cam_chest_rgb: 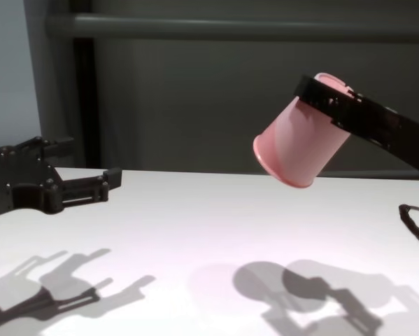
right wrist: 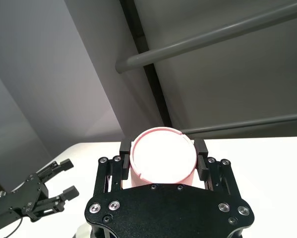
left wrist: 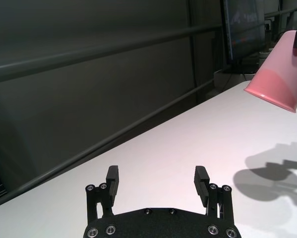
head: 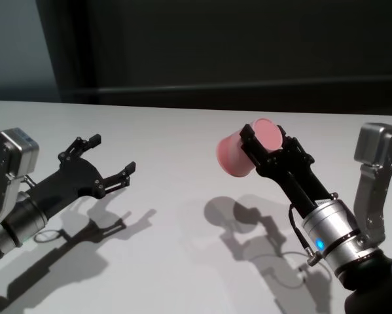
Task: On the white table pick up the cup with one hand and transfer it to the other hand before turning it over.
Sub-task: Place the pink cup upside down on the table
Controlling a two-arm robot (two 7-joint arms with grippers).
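Observation:
The pink cup [head: 238,156] hangs above the white table [head: 169,134], tilted with its rim facing down and toward my left arm and its flat base up. My right gripper [head: 265,139] is shut on the cup near the base. In the right wrist view the base [right wrist: 163,159] sits between the two fingers [right wrist: 124,147]. My left gripper [head: 112,155] stands open and empty over the table's left side, well apart from the cup and pointing toward it. The left wrist view shows its wide-spread fingers [left wrist: 112,176] and the cup [left wrist: 278,79] farther off. From the chest view the cup [cam_chest_rgb: 296,148] is clearly off the tabletop.
A dark wall with horizontal rails [left wrist: 113,49] runs behind the table's far edge. Shadows of both arms fall on the tabletop [cam_chest_rgb: 195,210]. A thin black cable [cam_chest_rgb: 415,220] loops by my right forearm.

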